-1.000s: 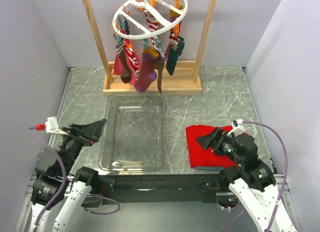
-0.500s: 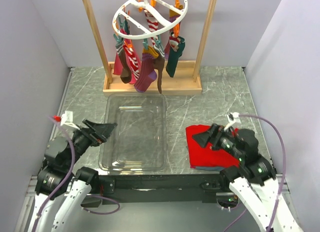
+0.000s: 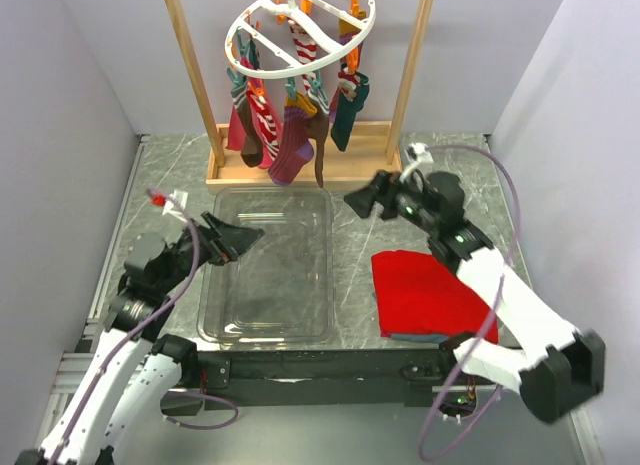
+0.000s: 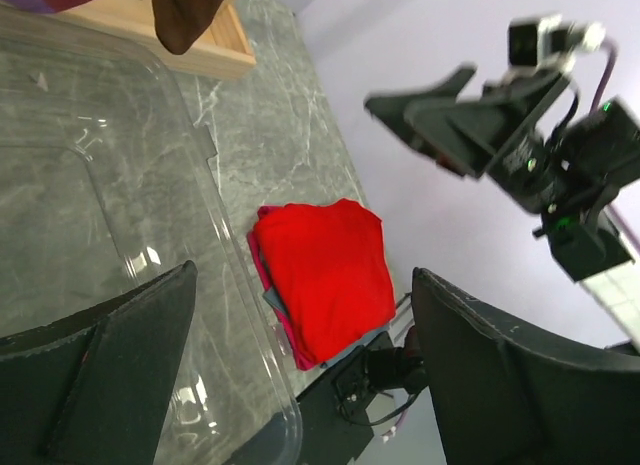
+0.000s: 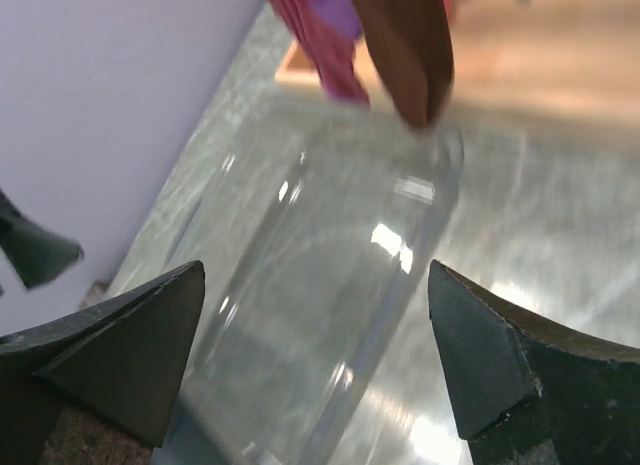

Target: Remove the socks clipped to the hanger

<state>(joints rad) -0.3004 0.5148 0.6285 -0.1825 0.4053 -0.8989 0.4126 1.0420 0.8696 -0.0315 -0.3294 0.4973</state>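
You've got both end effectors open and holding nothing. Left end effector (image 3: 245, 243) hangs over the left rim of the clear tray (image 3: 215, 285), toward its far end, jaws spread wide, tips pointing across the tray. In your left wrist view both fingers (image 4: 100, 355) stand far apart, with the tray's near right corner and the red folded cloth (image 3: 425, 290) between them. Right end effector (image 3: 358, 195) sits just past the tray's far right corner, raised off the bench (image 3: 450, 185), jaws wide, pointing toward the tray's far side. The socks (image 3: 290, 120) are all on the round white hanger (image 3: 300, 30), clipped in a bunch beyond the tray's far edge, up inside the wooden frame (image 3: 190, 75). The frame's base lies just behind the tray's far rim. You can pick out brown, magenta-purple, red-and-white striped, dark teal and maroon ones. The magenta and brown ones dangle lowest, over the frame's base and near the tray's far rim, not touching the tray. Your right wrist view is blurred, but it shows the brown toe and a magenta one at the top with the tray below. The red folded cloth lies flat on the bench right of the tray, apart from it, with a greyish layer showing under its near edge.
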